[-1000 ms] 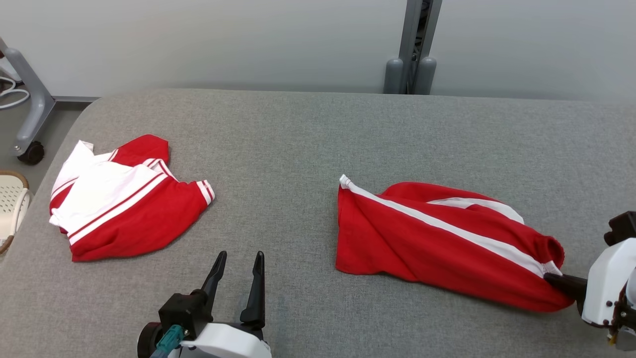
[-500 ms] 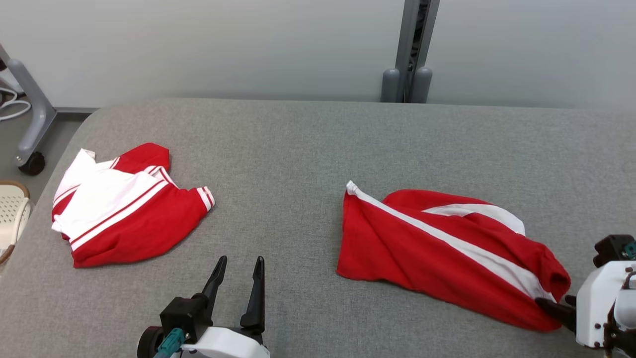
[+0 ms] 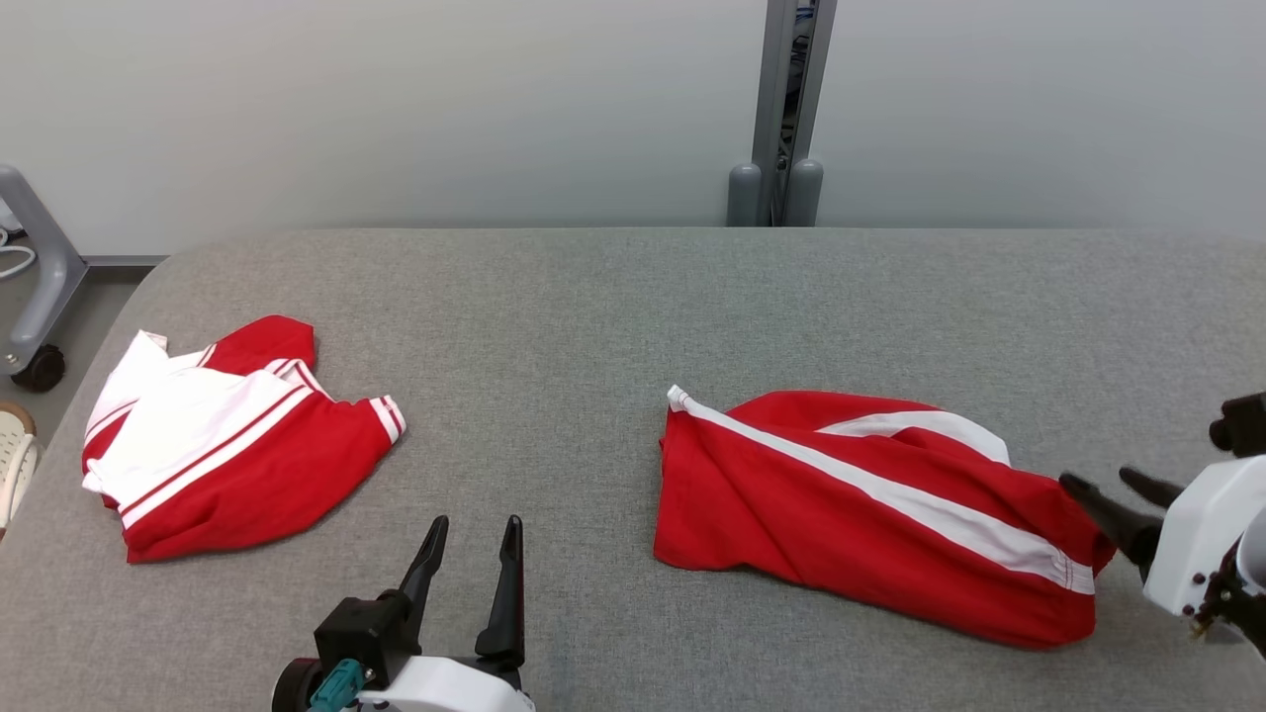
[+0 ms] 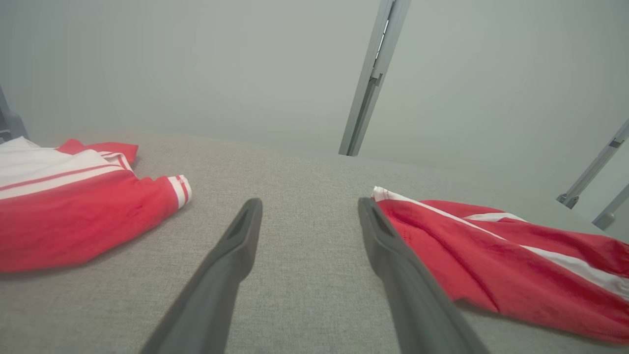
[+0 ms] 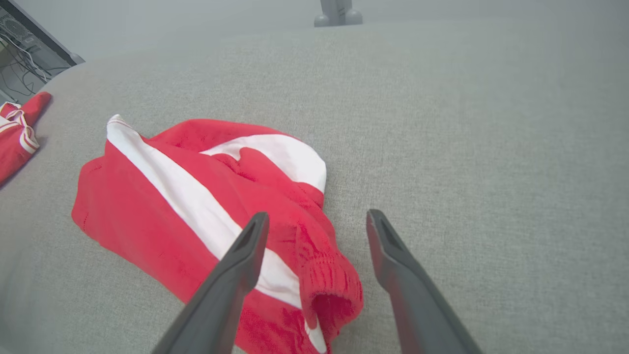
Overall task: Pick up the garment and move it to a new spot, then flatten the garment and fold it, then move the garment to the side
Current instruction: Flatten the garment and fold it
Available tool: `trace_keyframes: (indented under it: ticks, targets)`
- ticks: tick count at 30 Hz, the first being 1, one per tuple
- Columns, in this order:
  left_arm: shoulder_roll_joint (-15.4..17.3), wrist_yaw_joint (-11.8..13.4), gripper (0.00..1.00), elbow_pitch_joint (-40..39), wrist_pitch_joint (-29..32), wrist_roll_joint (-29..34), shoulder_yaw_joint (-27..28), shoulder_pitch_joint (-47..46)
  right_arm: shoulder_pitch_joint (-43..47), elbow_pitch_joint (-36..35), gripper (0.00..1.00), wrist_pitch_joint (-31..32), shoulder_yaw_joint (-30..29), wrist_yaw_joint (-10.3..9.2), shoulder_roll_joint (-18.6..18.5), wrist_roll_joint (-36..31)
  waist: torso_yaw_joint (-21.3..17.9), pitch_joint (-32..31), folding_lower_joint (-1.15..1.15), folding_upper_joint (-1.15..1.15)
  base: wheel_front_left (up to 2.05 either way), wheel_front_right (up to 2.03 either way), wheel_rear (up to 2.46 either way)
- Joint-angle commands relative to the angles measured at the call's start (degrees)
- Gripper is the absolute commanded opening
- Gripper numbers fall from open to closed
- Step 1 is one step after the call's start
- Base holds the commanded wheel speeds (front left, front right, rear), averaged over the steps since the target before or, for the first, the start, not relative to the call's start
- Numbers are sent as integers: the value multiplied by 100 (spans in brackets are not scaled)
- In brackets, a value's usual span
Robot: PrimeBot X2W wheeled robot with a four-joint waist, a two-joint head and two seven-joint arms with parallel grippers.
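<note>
A crumpled red garment [image 3: 851, 514] with a white stripe lies on the grey padded table [image 3: 593, 316], right of the middle. It also shows in the left wrist view [image 4: 491, 255] and the right wrist view [image 5: 162, 211]. My right gripper [image 3: 1103, 482] hangs open just off the garment's right end, above its ribbed cuff [image 5: 329, 290], with nothing between its fingers [image 5: 318, 216]. My left gripper [image 3: 476, 524] stands open near the table's front edge, empty, over bare fabric [image 4: 309, 202].
A second red and white garment [image 3: 227, 445] lies folded at the table's left end [image 4: 64, 206]. A grey post [image 3: 776, 188] stands behind the table. A wheeled frame leg [image 3: 30, 297] and a white basket [image 3: 10, 465] sit off the left edge.
My right gripper has opened, let go of the garment's right end and drawn back a little. The garment has settled flat on the table. The head camera has tilted; the left gripper has stayed put.
</note>
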Motion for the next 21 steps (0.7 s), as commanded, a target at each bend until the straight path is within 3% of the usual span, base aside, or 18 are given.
trace_keyframes:
  ticks: [1,9,14,16,21]
  targets:
    - [24,32,100,-20,-10,-20,38,4,-92,-85,100,-212,-65,1,-71,-133,-17,-4,0,0,0,0,0]
    - [24,-4,100,-30,-10,-1,147,-32,-306,-72,100,-1043,-237,1,-27,-732,-104,-17,0,0,0,0,0]
    - [23,-8,100,-72,-10,11,197,-86,-333,306,100,-1520,-580,1,214,-1386,-150,-15,0,0,0,0,0]
    - [25,-1,100,-101,-10,11,210,-90,-173,392,100,-1574,-891,1,385,-1657,-166,-15,0,0,0,0,0]
    - [22,49,100,-202,-10,-5,304,-107,681,136,100,-1578,-2530,1,967,-2940,-282,33,0,0,0,0,0]
